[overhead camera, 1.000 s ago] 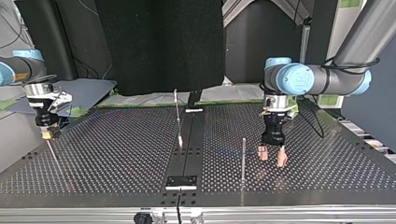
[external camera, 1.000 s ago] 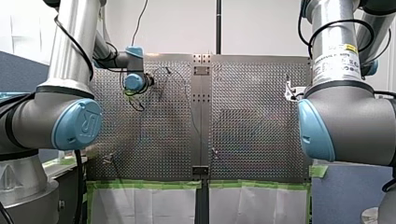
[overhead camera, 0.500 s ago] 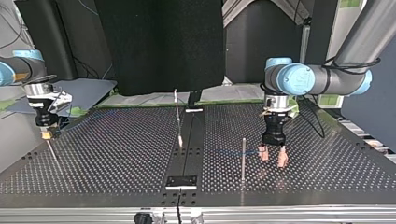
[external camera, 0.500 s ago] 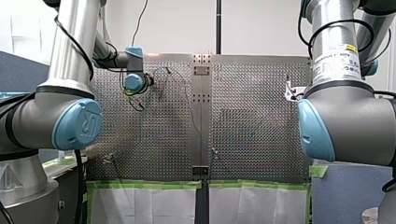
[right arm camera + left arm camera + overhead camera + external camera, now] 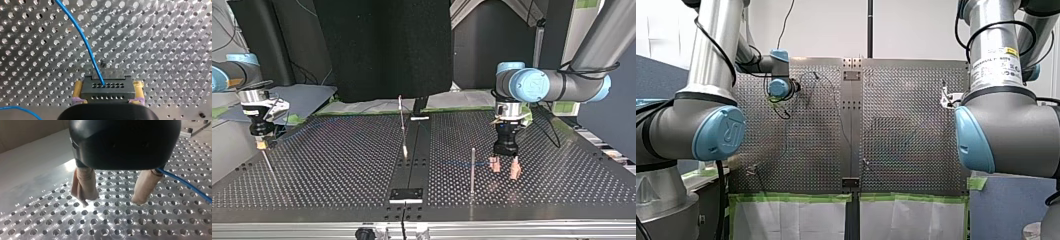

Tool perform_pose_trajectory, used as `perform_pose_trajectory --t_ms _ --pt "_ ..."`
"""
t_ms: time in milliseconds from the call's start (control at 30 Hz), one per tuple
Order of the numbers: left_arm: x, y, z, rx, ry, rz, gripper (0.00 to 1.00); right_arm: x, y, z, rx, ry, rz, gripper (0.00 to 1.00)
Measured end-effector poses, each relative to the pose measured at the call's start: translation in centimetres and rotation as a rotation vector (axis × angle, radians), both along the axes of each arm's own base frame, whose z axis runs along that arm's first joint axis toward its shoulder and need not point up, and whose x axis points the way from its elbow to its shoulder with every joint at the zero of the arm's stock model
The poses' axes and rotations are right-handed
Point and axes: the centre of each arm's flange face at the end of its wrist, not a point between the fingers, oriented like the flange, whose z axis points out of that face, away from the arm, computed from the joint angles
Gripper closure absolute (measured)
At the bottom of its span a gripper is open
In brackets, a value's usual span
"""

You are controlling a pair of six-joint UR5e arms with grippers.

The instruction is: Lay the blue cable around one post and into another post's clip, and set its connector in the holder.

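- Left end effector (image 5: 112,200) stood spread, empty, above open desk (image 5: 112,227); blue cable (image 5: 185,183) beside.
- Right end effector (image 5: 108,82) gripped connector (image 5: 108,91) near desk edge; grip shown only by right wrist view.

Hidden behind left tool (image 5: 112,200) body: stretch of blue cable (image 5: 185,183) nearest that tool. Hidden under right tool (image 5: 108,83) body: near end of connector (image 5: 108,93). Cut off ahead of right tool: cable's onward run. Too thin to trace in front view: cable's route.
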Motion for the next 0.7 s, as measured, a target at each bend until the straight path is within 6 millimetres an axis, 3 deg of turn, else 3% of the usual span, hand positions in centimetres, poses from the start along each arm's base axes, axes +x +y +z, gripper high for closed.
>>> perform_pose_trajectory --t_ms 33,67,133,167,233,700 --pt "0.00 0.00 -0.01 0.000 0.000 0.000 0.00 -0.07 -0.02 0.01 0.000 0.000 -0.002 0.48" --pt "0.00 0.00 0.00 0.000 0.000 0.000 0.00 -0.11 -0.03 0.01 0.000 0.000 -0.004 0.48" --pt "-0.01 0.00 0.01 0.000 0.000 0.000 0.00 -0.22 -0.05 0.01 0.000 0.000 -0.007 0.33" --pt "-0.01 0.00 0.01 0.000 0.000 0.000 0.00 -0.24 -0.06 0.01 0.000 0.000 -0.008 0.33" --pt "0.00 0.00 0.01 0.000 0.000 0.000 0.00 -0.26 -0.07 0.03 -0.001 0.000 -0.009 0.24" --pt "0.00 0.01 -0.01 0.000 0.000 0.001 0.00 0.04 -0.04 0.05 -0.004 0.002 -0.003 0.21"
